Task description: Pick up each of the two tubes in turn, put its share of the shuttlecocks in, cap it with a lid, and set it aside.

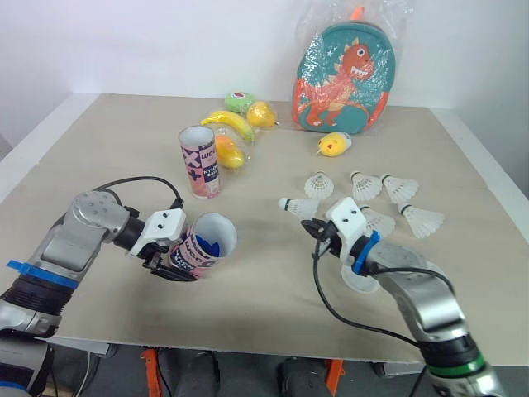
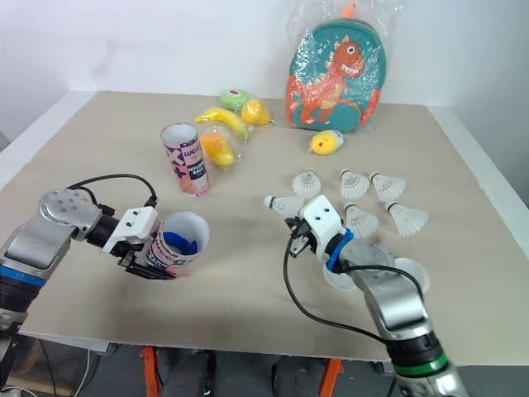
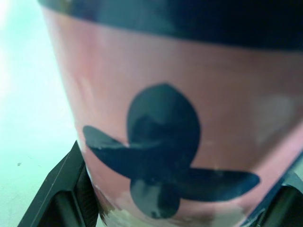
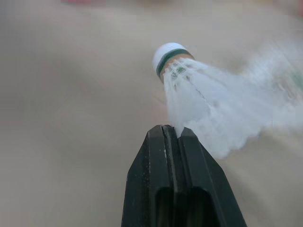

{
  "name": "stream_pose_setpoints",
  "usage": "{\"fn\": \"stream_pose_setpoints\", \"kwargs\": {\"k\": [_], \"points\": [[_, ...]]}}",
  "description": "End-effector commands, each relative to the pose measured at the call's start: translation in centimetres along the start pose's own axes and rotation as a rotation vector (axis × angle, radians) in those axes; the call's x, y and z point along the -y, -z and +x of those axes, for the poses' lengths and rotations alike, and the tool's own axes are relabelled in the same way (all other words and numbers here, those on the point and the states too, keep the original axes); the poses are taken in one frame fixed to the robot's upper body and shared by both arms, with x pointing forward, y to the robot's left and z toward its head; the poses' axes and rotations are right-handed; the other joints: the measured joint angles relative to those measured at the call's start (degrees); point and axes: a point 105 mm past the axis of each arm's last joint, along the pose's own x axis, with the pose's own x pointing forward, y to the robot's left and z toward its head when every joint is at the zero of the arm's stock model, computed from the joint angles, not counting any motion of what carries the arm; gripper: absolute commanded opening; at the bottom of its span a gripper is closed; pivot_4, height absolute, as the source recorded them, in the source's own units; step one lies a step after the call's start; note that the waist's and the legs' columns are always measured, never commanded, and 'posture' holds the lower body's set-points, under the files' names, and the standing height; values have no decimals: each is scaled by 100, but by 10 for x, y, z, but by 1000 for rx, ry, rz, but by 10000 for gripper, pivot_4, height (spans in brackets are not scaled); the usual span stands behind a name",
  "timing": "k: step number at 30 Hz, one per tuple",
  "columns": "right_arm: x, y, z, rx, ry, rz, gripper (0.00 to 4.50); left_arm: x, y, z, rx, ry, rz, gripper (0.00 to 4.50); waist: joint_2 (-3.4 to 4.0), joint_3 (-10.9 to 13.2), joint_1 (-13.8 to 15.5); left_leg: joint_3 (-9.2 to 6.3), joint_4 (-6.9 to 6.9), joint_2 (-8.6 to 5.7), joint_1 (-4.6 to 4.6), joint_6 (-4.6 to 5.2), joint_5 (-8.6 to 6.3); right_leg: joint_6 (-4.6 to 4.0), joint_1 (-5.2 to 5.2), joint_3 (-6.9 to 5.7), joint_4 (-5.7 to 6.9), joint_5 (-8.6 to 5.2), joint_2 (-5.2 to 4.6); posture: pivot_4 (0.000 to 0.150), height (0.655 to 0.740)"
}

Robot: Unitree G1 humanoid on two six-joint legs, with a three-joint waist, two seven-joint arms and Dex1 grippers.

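Filling: my left gripper (image 1: 172,266) clamps the pink printed cardboard tube (image 1: 207,244); my right gripper (image 4: 171,130) pinches a white feathered shuttlecock (image 1: 299,206), which I judge must next go into the tube.

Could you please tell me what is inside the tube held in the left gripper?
A blue object lies inside the tube, seen through its open mouth. The tube's wall covers the deeper part, so anything further in is hidden.

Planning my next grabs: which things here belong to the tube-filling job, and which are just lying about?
Job:
held tube in left gripper
standing tube
shuttlecock in right gripper
loose shuttlecocks
lids

Lying about:
dinosaur backpack
toy fruit
yellow toy
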Motion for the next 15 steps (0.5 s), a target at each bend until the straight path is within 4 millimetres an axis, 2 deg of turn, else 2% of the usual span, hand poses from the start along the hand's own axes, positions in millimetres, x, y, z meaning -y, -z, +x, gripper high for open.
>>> {"fn": "stream_pose_setpoints", "kwargs": {"k": [1,4,10,15], "points": [[-35,-52,-27,185,-302,-91,222,9,13,16,-36,84,-34,34017,6,-1,12,-2,0,-1,-1,0,0,4,2,0,1,-2,-1,1500,7302],[-45,-72,-33,222,-436,-161,222,7,13,16,-37,90,-32,34017,6,-1,11,-2,3,1,6,0,0,2,8,-1,1,2,0,1500,7302],[-44,-100,-18,239,-553,-355,222,4,13,16,-40,97,-30,34017,4,-2,10,5,10,6,31,-1,2,-18,-1,-7,-1,17,-5,1500,7302],[-51,-103,-15,211,-655,-466,222,4,13,16,-37,98,-32,34017,5,-2,29,6,6,4,23,2,-2,-29,-1,-8,-6,13,-9,1500,7302]]}}
